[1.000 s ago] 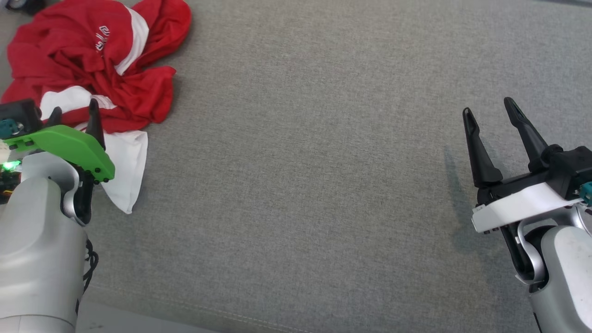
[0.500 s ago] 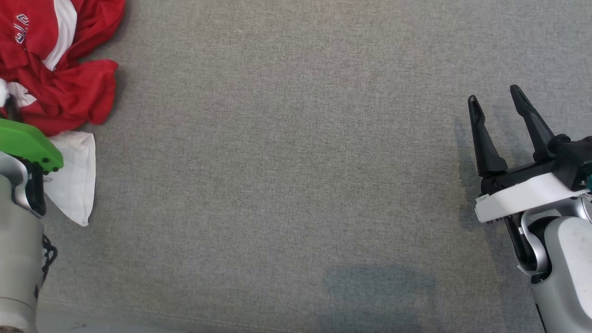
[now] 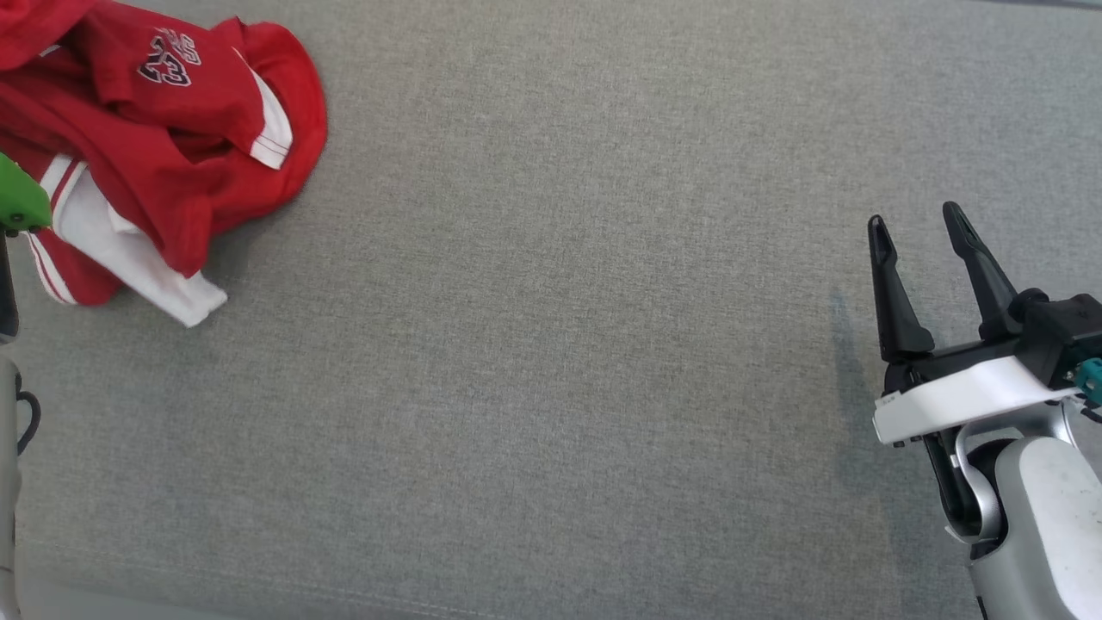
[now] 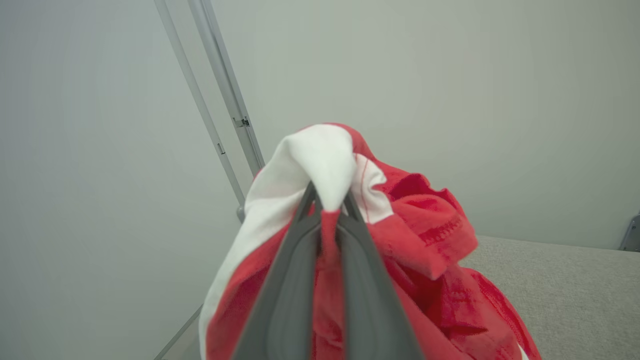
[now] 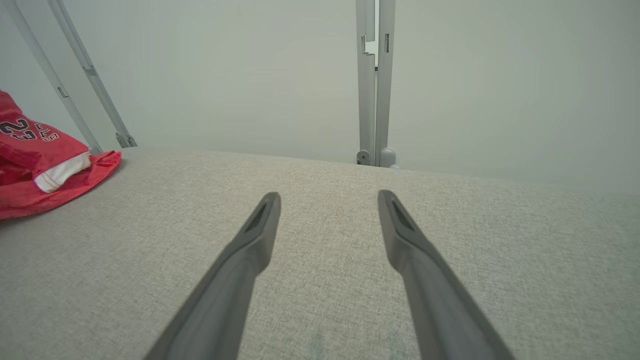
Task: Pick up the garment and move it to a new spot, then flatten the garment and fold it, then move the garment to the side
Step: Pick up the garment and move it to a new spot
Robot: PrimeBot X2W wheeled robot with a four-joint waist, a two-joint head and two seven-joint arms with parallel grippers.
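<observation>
**Spotter:** Right, your left gripper (image 4: 327, 202) is clamped on the garment (image 4: 425, 225). In the left wrist view the two dark fingers (image 4: 295, 280) are pressed together on a fold of red cloth. A white band is bunched over their tips.

**Operator:** And where is the rest of it?

**Spotter:** Check your head view. The garment is heaped in the upper left corner, red with white trim and a dark printed number (image 3: 170, 65) facing up. Its right side and a white edge (image 3: 185, 301) lie on the grey fabric surface (image 3: 551, 362). The green wrist cover (image 3: 17, 202) on your left arm pokes in at the left edge, just beside the heap. How much of the cloth hangs clear of the surface, I cannot tell.

**Operator:** What about my right side?

**Spotter:** Your right gripper (image 3: 913, 215) is at the lower right with its fingers spread wide and the grey surface showing between them. It sits well apart from the garment. In the right wrist view the red heap is at the far left on the surface, with a pale wall and a metal post (image 5: 372, 100) behind.
</observation>
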